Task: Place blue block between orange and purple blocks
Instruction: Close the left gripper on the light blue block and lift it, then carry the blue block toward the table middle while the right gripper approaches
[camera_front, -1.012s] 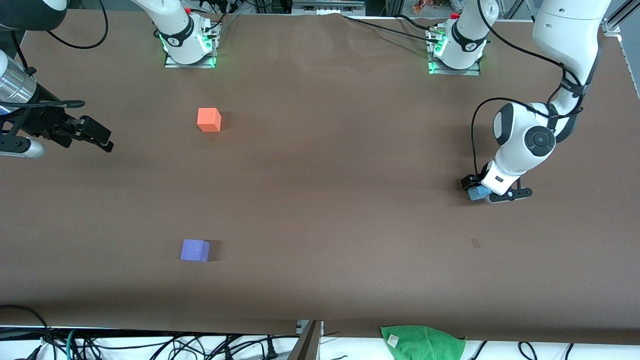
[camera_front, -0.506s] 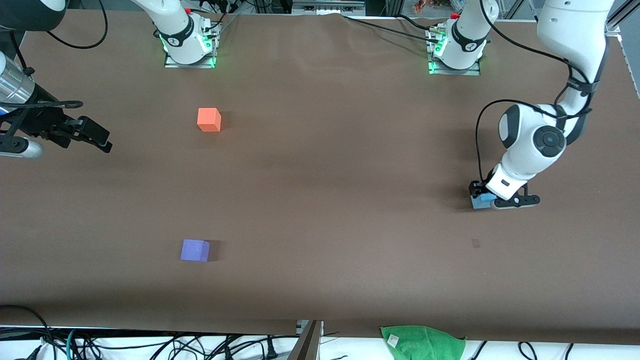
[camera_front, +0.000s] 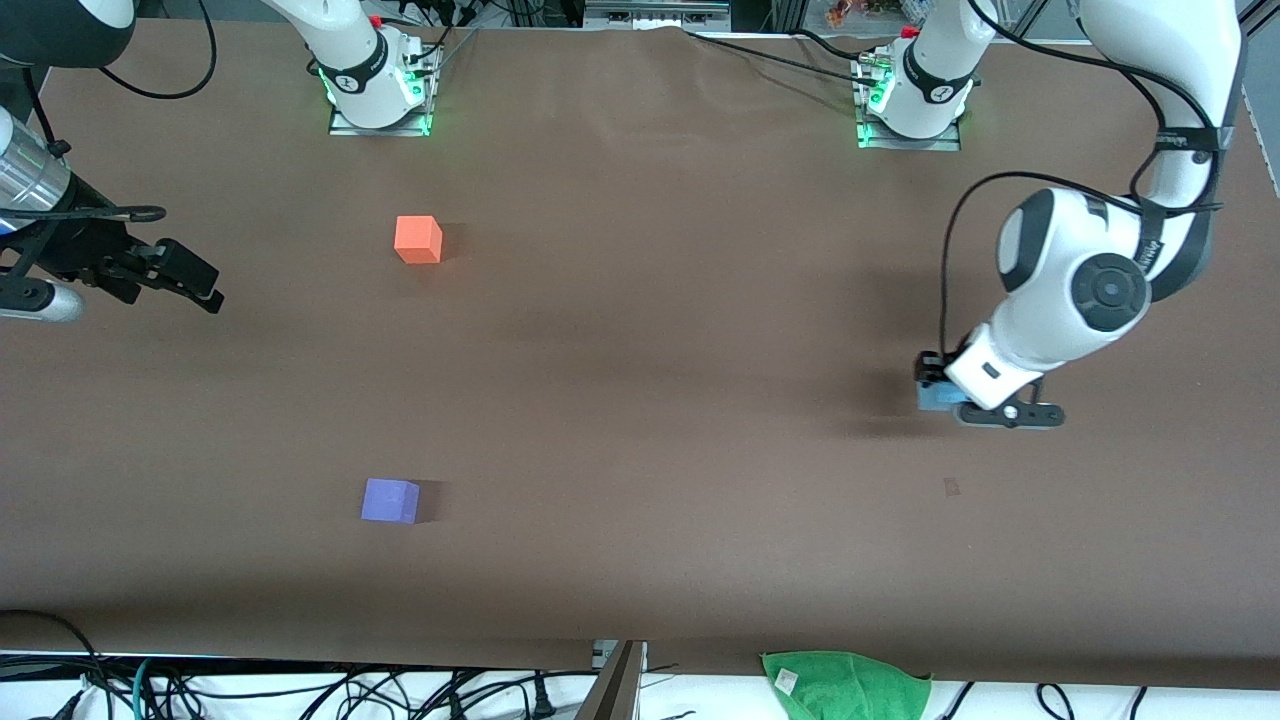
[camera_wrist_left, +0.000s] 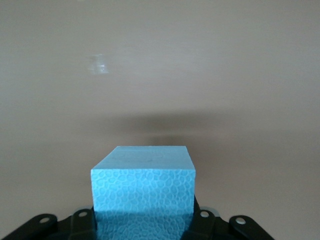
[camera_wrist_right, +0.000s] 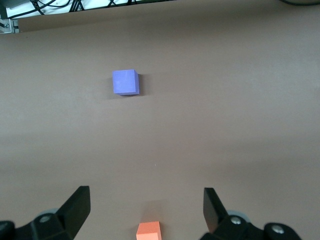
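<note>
The blue block (camera_front: 933, 397) is a light sky-blue cube held in my left gripper (camera_front: 942, 393), well above the table at the left arm's end. In the left wrist view the block (camera_wrist_left: 143, 185) fills the gap between the black fingers of the left gripper (camera_wrist_left: 143, 222). The orange block (camera_front: 418, 239) sits toward the right arm's end, and the purple block (camera_front: 390, 500) lies nearer the front camera than it. My right gripper (camera_front: 190, 278) waits open in the air at the right arm's end. The right wrist view shows the right gripper (camera_wrist_right: 145, 207), the orange block (camera_wrist_right: 148, 230) and the purple block (camera_wrist_right: 125, 82).
A green cloth (camera_front: 845, 685) lies at the table's near edge. A small pale mark (camera_front: 951, 487) is on the brown table cover (camera_front: 640, 400) near the left gripper. Cables hang along the near edge.
My left gripper came down around the blue block, then rose with it and shifted slightly toward the right arm's end. The right gripper barely moved.
</note>
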